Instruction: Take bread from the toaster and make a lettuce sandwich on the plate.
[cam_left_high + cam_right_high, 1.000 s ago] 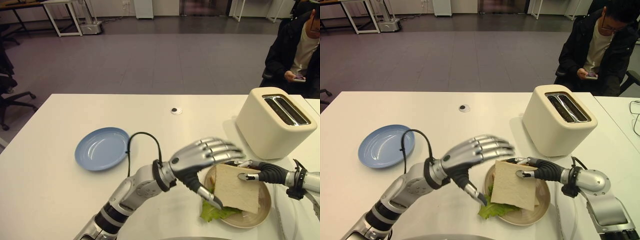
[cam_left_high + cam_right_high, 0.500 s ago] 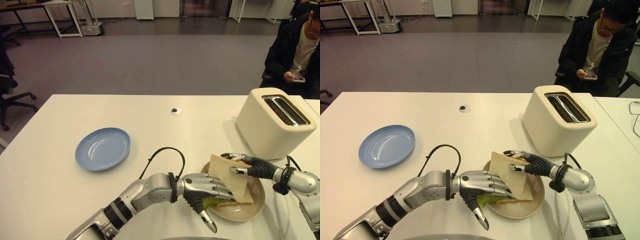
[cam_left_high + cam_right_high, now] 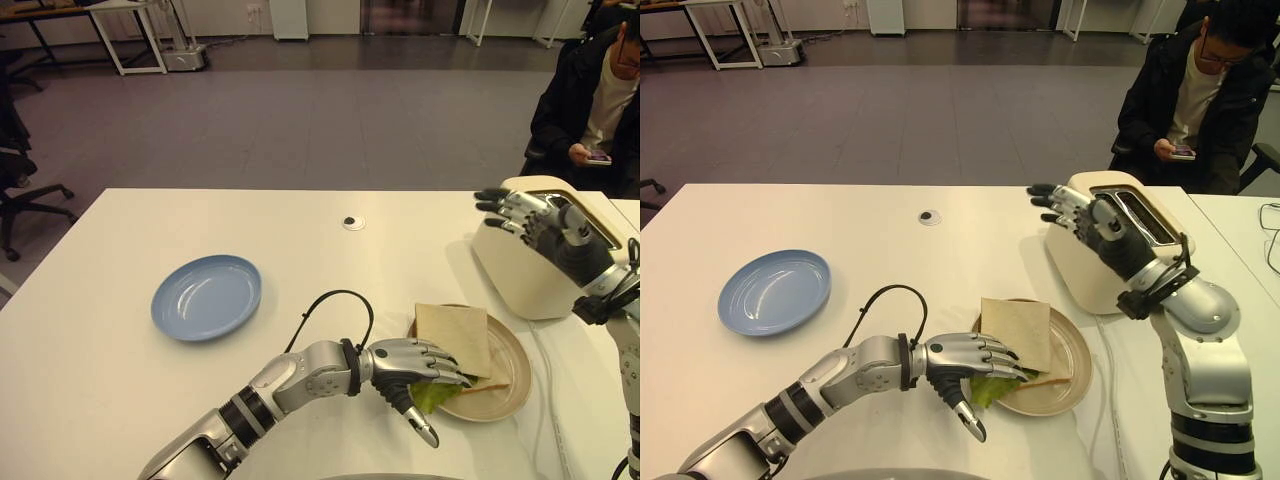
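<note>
Bread (image 3: pixel 453 338) on plate (image 3: pixel 510 385) just right of L hand (image 3: pixel 405 362) gripping lettuce (image 3: pixel 430 396); R hand (image 3: pixel 535 215) spread, empty.

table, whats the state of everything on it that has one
toaster, no bread showing in its slots
bread, flat on the lettuce
lettuce, under bread, poking out left
tan plate, holds bread and lettuce
blue plate, right way up
left robot hand, over the lettuce
right robot hand, open, up beside the toaster

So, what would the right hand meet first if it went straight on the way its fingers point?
Probably nothing: the right hand, open by the toaster, points left above the table, and the way looks free, though its height is unclear.
</note>
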Available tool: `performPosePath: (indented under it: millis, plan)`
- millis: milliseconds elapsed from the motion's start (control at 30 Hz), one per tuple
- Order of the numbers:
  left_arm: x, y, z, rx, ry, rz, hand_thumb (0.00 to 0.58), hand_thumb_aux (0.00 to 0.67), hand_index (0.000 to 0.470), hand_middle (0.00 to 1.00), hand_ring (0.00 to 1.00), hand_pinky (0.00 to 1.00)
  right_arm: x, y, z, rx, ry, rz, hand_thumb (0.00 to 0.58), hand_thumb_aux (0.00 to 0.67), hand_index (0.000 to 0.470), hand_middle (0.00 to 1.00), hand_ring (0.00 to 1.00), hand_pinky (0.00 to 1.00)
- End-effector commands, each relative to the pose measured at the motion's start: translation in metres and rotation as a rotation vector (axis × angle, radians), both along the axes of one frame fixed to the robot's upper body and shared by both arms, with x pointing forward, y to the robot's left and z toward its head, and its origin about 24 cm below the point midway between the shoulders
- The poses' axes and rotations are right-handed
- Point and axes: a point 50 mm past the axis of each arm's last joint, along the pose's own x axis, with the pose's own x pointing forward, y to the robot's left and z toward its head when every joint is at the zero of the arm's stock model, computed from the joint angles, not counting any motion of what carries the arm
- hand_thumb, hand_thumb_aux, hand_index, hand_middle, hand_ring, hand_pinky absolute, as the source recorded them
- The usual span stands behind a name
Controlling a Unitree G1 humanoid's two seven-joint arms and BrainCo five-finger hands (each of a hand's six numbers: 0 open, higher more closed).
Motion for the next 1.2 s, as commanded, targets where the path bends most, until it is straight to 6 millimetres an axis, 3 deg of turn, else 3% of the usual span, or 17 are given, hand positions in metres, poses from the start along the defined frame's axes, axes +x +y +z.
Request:
performPosePath:
  millis: [33,100,200,333,400,433,467,500,533,567,600,633,767,933,1067,1200]
  plan:
    - [-0.003,0.018,-0.033,0.208,0.082,0.018,0.000,0.000,0.000,0.12,0.12,0.12,-0.003,0.000,0.030,-0.045,-0.140,-0.070,0.000,0.000,0.000,0.00,0.00,0.00]
    - [-0.001,0.018,-0.029,0.194,0.067,0.024,0.000,0.000,0.000,0.12,0.12,0.12,-0.002,-0.002,0.037,-0.046,-0.188,-0.111,0.000,0.000,0.000,0.00,0.00,0.00]
    - [0.006,0.011,-0.003,0.079,-0.017,0.040,0.000,0.000,0.000,0.13,0.13,0.13,0.001,-0.002,0.025,-0.105,-0.163,-0.109,0.000,0.000,0.000,0.00,0.00,0.00]
    - [0.000,-0.003,0.072,-0.345,-0.069,0.034,0.000,0.000,0.000,0.12,0.12,0.12,0.000,-0.010,-0.003,-0.124,-0.070,-0.045,0.000,0.000,0.000,0.00,0.00,0.00]
    - [-0.011,0.000,0.115,-0.653,0.090,0.003,0.000,0.000,0.000,0.12,0.12,0.12,-0.002,-0.015,-0.015,-0.051,-0.006,0.002,0.000,0.000,0.000,0.00,0.00,0.00]
    - [-0.016,0.003,0.126,-0.751,0.219,-0.020,0.000,0.000,0.000,0.11,0.11,0.11,-0.005,-0.016,-0.019,-0.002,0.025,0.040,0.128,0.079,0.055,0.00,0.00,0.00]
    - [-0.021,0.007,0.130,-0.799,0.368,-0.057,0.000,0.000,0.000,0.11,0.11,0.11,-0.010,-0.016,-0.023,0.043,0.061,0.108,0.482,0.394,0.276,0.40,0.40,0.40]
    - [-0.025,0.010,0.128,-0.789,0.495,-0.089,0.000,0.000,0.000,0.11,0.11,0.11,-0.016,-0.018,-0.025,0.086,0.096,0.167,0.580,0.670,0.470,0.73,0.73,0.73]
    - [-0.027,0.013,0.122,-0.741,0.583,-0.113,0.000,0.000,0.000,0.12,0.12,0.12,-0.021,-0.020,-0.025,0.121,0.123,0.224,0.580,0.670,0.470,0.84,0.84,0.84]
    - [-0.027,0.018,0.112,-0.670,0.643,-0.119,0.175,0.110,0.077,0.61,0.61,0.61,-0.029,-0.022,-0.027,0.144,0.179,0.302,0.580,0.670,0.470,1.00,1.00,1.00]
    - [-0.026,0.024,0.102,-0.585,0.689,-0.117,0.560,0.547,0.383,0.99,0.99,0.99,-0.038,-0.022,-0.029,0.152,0.239,0.377,0.580,0.670,0.470,1.00,1.00,1.00]
    - [-0.028,0.029,0.091,-0.482,0.735,-0.128,0.580,0.670,0.470,1.00,1.00,1.00,-0.052,-0.022,-0.037,0.130,0.349,0.489,0.580,0.670,0.470,1.00,1.00,1.00]
    - [-0.032,0.031,0.058,-0.193,0.786,-0.117,0.580,0.670,0.470,1.00,1.00,1.00,-0.090,-0.027,-0.077,-0.102,0.711,0.648,0.580,0.670,0.470,1.00,1.00,1.00]
    - [-0.023,0.017,0.019,0.001,0.723,-0.053,0.580,0.670,0.470,1.00,1.00,1.00,-0.114,-0.036,-0.107,-0.374,0.949,0.702,0.580,0.670,0.470,1.00,1.00,1.00]
    - [-0.013,0.014,0.000,0.074,0.652,0.035,0.580,0.670,0.470,1.00,1.00,1.00,-0.109,-0.043,-0.142,-0.757,0.959,0.629,0.580,0.670,0.470,1.00,1.00,1.00]
    - [-0.010,0.013,-0.017,0.164,0.574,0.107,0.580,0.670,0.470,1.00,1.00,1.00,-0.073,-0.030,-0.139,-0.956,0.662,0.498,0.580,0.670,0.470,1.00,1.00,1.00]
